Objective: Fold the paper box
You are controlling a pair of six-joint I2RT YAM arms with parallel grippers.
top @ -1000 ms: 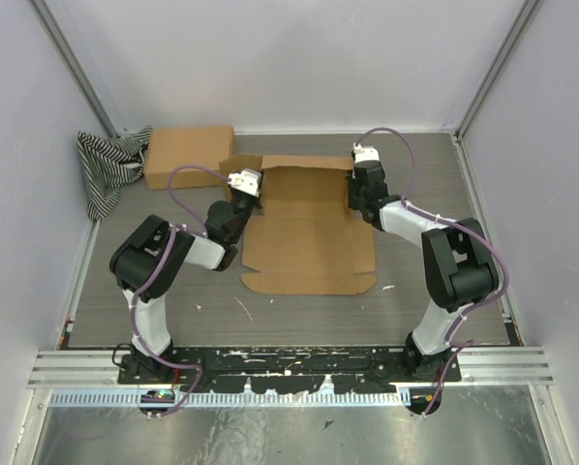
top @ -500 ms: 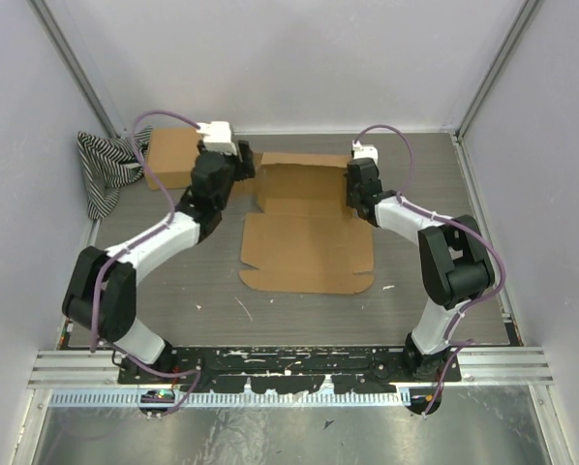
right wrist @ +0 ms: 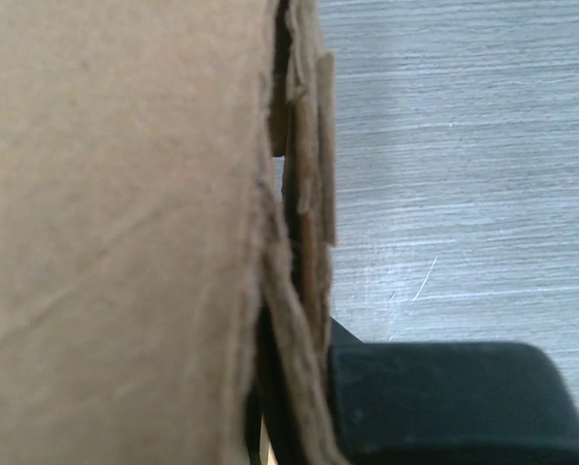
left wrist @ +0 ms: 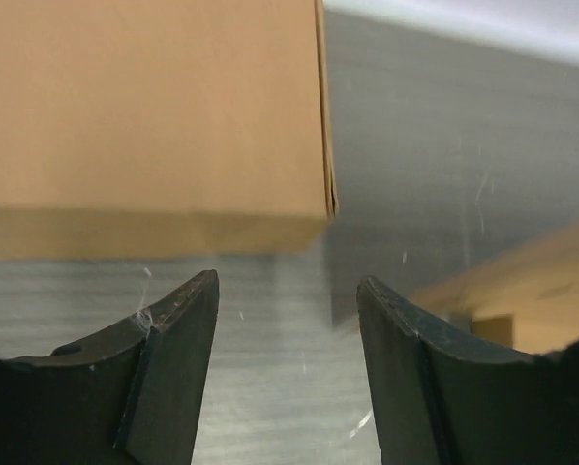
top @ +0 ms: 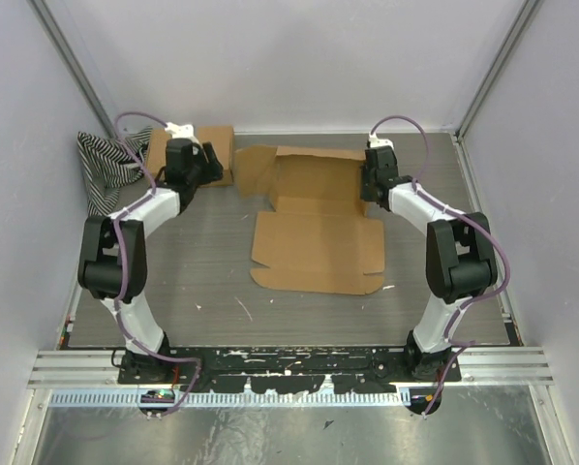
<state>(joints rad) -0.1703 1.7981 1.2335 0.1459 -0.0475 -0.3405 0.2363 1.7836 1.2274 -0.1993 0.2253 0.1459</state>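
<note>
The paper box [top: 319, 252] lies mostly flat, with its far walls raised. The right gripper [top: 372, 186] pinches the right wall, seemingly clamped tight, probably to hold it upright for folding. Left of the paper box, the left gripper [left wrist: 288, 291] hangs spread and empty, facing a carton [left wrist: 154, 97].

Two arms of like build. Left arm [top: 125, 242] and right arm [top: 454, 257]: black joint housings alternate with white link shells, and a small white block caps each wrist near the top of the overhead view. A purple cable [top: 403, 119] loops along each arm. Black base mounts [top: 144, 363] lie at the lower edge. Left gripper [left wrist: 288, 291]: matt black tapered fingers [left wrist: 173, 368], flecked with pale scuffs. Right gripper [right wrist: 299, 387]: one rounded black finger [right wrist: 454, 397] visible at lower right.
</note>
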